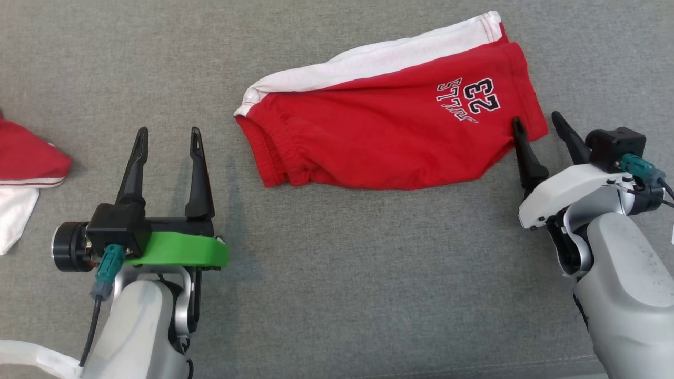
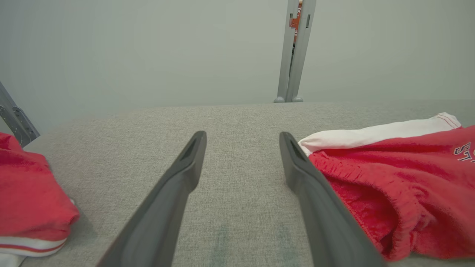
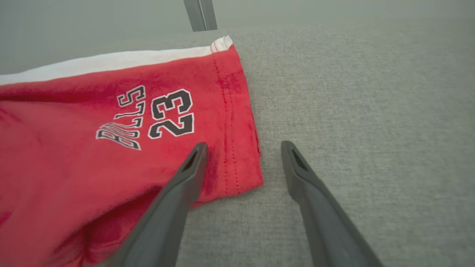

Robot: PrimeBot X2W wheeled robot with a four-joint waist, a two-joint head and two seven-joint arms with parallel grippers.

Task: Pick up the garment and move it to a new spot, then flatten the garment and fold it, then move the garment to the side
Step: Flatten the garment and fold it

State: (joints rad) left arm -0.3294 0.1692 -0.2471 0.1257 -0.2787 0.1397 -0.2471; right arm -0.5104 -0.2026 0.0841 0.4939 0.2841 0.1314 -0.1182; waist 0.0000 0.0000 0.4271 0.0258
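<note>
A pair of red shorts point(image 1: 389, 142) with a white side stripe and a "23" print is lying flat on the grey fabric-covered desk point(image 1: 337, 252), towards the robot's right. The right gripper point(image 1: 537, 120) is down on the desk at the leg hem, its fingers standing wide apart and holding nothing. One fingertip is showing over the red cloth and the other over bare fabric; whether that tip is touching the shorts cannot be told. The left gripper point(image 1: 168, 138) is hanging near the elastic waistband, apart from it, fingers likewise spread wide and empty. At the far left, a second red garment point(image 1: 29, 158) and a white cloth point(image 1: 16, 216) are being cut off at the edge of the head view, their kind hard to make out.
</note>
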